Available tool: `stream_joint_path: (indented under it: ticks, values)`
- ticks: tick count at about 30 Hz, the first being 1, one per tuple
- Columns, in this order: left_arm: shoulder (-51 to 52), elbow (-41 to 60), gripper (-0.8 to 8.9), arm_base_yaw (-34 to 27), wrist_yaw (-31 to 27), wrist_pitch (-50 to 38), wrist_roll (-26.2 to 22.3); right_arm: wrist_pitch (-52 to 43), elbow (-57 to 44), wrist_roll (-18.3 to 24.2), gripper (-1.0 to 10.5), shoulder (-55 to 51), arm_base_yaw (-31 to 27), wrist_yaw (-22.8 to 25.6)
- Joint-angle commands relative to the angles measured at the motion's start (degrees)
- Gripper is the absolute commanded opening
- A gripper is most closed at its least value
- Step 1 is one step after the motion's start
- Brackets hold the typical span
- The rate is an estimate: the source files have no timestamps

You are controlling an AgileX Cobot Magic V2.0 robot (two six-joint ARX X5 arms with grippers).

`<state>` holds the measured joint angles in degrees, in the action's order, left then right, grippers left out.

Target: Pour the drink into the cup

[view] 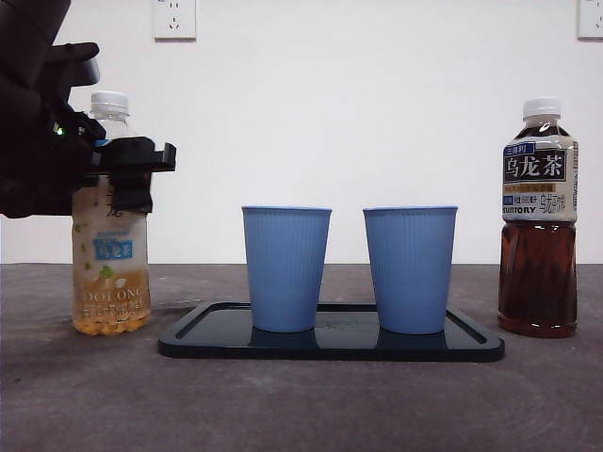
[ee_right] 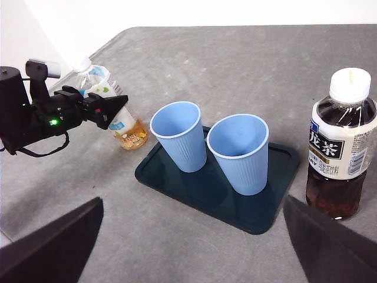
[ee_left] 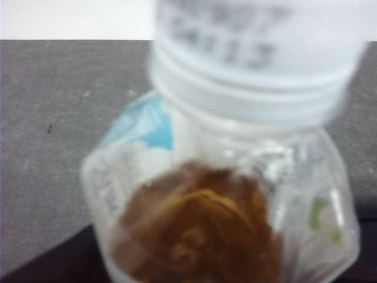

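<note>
Left pincer opening around capped oolong bottle, 9 o'clock of cups' tray; right pincer wide open, empty, waiting.

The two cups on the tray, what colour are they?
Both cups are light blue with fine ribbed sides, clearest in the front view.

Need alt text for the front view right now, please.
The left tool sits at the upper body of a pale oolong tea bottle, capped and upright left of a dark tray. Two blue cups stand on it; a dark Suntory tea bottle stands right.
</note>
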<state>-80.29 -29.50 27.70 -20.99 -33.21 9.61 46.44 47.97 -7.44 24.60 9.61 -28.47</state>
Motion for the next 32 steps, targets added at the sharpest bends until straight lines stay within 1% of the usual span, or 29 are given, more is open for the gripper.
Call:
stream_joint_path:
  ticks: [1,2,6,13,16,19,23,27,29,32]
  values:
    - [0.3,-0.7,4.85,0.3,0.1,-0.8,0.6,-0.6,0.4,0.6,4.9,0.0,0.1,0.1]
    - [0.7,-0.7,5.01,0.3,0.1,-0.6,0.6,-0.6,0.4,0.6,4.9,0.0,0.1,0.1]
    - [3.2,-0.7,5.05,0.3,0.1,1.1,0.6,-0.6,0.4,0.6,4.9,0.0,0.1,0.1]
    - [13.9,-0.9,5.03,1.0,0.1,11.9,0.9,-0.5,0.4,0.6,4.9,0.0,0.1,0.2]
    - [20.5,-1.8,5.02,1.9,0.1,19.7,2.3,-0.1,0.4,0.6,4.9,0.0,0.1,0.0]
    - [27.4,-4.1,5.0,3.1,0.1,30.8,4.0,0.7,0.4,0.6,4.9,0.0,0.1,0.0]
    - [35.6,-7.6,5.0,4.8,0.6,45.4,7.5,2.3,0.4,0.6,4.9,0.0,0.1,-0.1]
    - [42.8,-11.5,4.98,6.2,5.6,57.0,7.6,4.0,0.4,0.6,4.9,0.0,0.1,-0.1]
    - [45.8,-13.4,4.97,6.6,8.7,60.7,7.2,4.7,0.4,0.6,4.9,0.0,0.1,-0.2]
    - [50.1,-16.2,4.96,7.0,15.0,65.2,5.6,5.2,0.4,0.6,4.9,0.0,0.1,-0.2]
